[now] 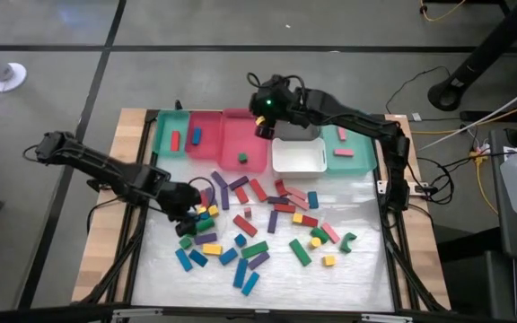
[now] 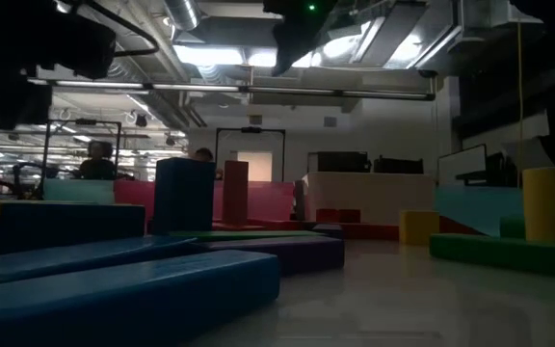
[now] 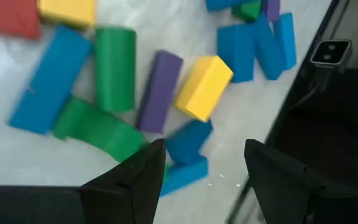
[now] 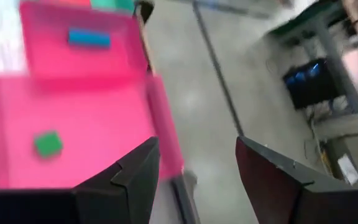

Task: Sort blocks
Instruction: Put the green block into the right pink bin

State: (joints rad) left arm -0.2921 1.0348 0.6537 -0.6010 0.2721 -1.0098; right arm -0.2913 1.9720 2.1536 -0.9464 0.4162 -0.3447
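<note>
Blocks [image 1: 258, 224]: small, solid-coloured, scattered bars

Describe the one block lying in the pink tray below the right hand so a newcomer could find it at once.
Start at the row of trays along the far edge of the table. The second pink tray, left of the white tray, sits under the right hand. The small green block near its front edge is the only thing in that tray.

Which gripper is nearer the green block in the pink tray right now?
Right. The right gripper hangs high up near the pink tray holding the green block; the left gripper is down over the loose pile, well away.
</note>
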